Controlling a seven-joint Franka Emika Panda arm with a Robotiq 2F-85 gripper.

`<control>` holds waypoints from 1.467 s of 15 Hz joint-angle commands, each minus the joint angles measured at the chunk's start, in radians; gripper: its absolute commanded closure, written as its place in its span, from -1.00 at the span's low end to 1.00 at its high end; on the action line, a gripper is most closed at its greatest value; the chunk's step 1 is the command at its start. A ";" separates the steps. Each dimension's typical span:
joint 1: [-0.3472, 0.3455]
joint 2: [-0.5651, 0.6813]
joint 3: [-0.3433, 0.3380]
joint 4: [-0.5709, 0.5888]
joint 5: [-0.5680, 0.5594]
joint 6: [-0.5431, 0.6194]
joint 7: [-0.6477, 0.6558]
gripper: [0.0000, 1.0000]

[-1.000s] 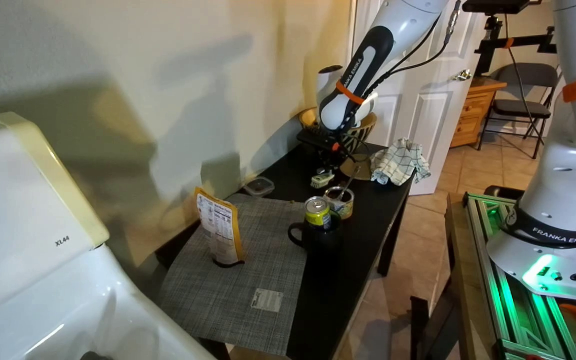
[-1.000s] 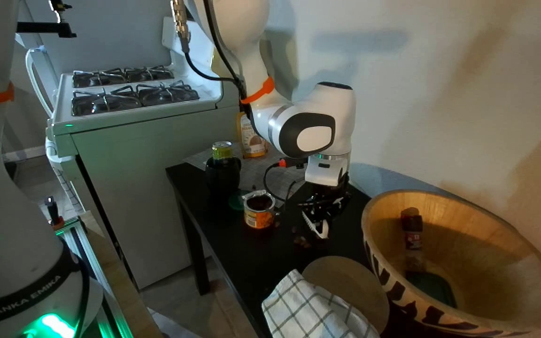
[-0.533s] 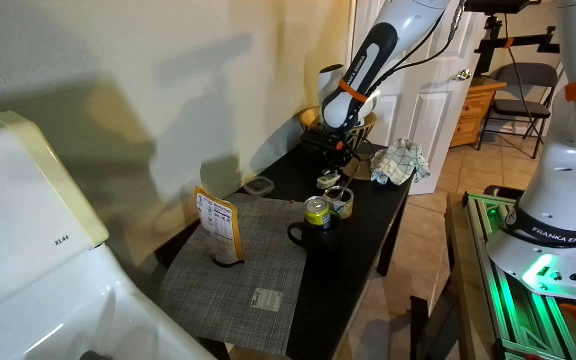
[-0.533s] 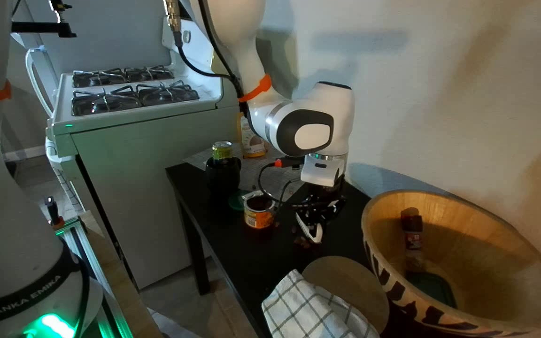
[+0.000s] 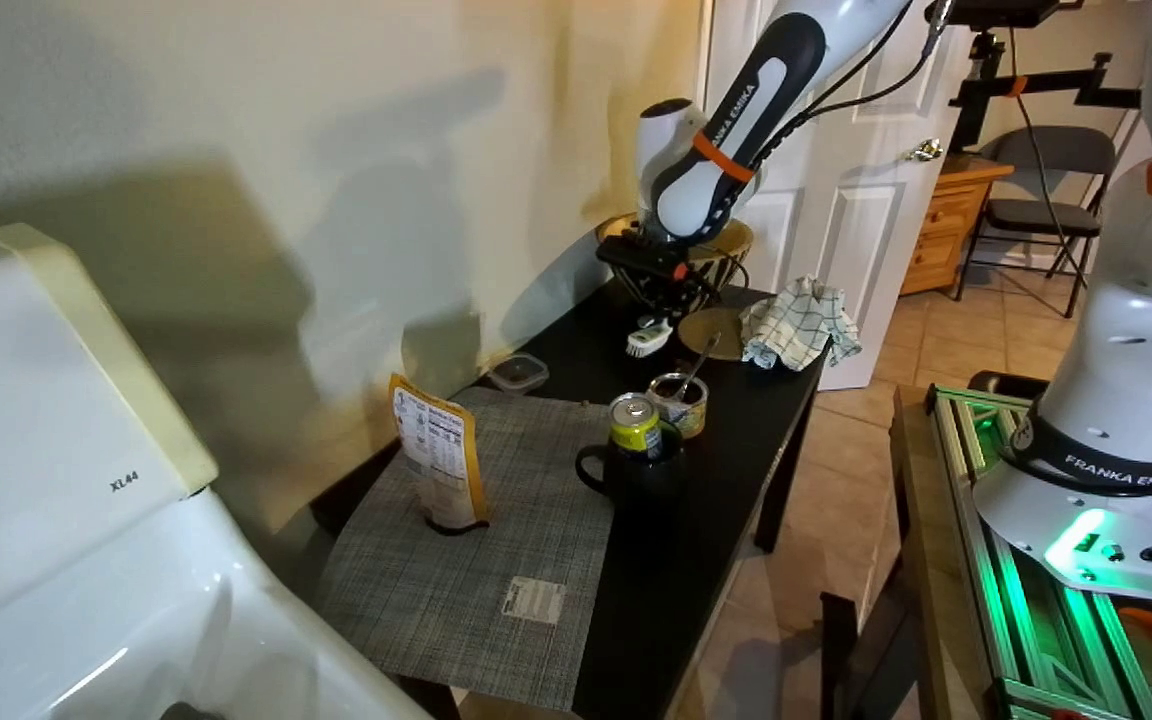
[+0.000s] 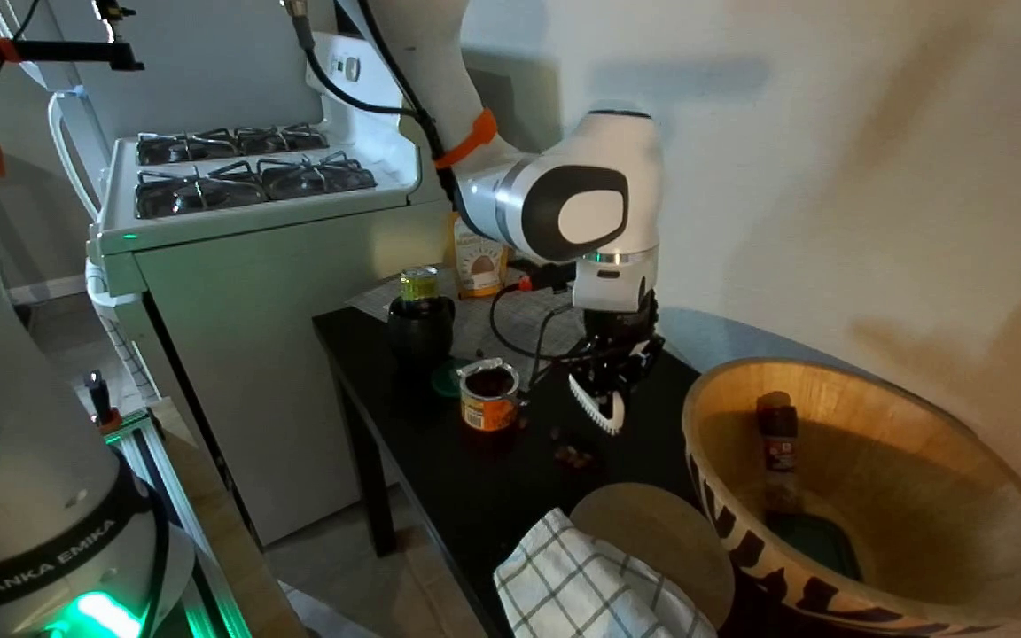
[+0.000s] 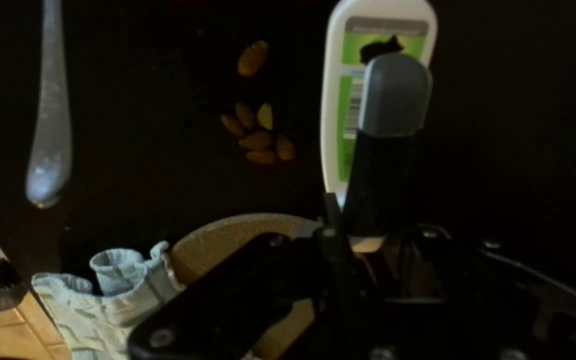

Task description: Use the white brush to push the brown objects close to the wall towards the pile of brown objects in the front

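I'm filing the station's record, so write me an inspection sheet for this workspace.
Surface: black table, partly covered by a grey placemat.
Job's things: white brush, seemingly held above the table; brown objects, almond-like, several clustered, at least one apart; cream wall alongside.
Clutter: dark mug holding a can, opened tin with a utensil, upright pouch, checked cloth, round board, wooden bowl.
Gripper: shut on the white brush.
Cables: black cable hangs in a loop; whether it touches the opened tin cannot be told.
Surroundings: stove, panelled door, folding chair; a shoe-like object at the wrist view's edge.
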 commanded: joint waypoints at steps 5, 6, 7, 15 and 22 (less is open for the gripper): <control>0.082 -0.001 0.067 0.198 -0.272 -0.331 0.192 0.88; 0.081 0.023 0.087 0.230 -0.282 -0.344 0.207 0.88; 0.078 0.053 0.104 0.254 -0.290 -0.330 0.218 0.88; 0.051 0.250 0.118 0.333 -0.277 -0.156 0.247 0.88; 0.030 0.165 0.105 0.162 -0.201 -0.036 0.143 -0.57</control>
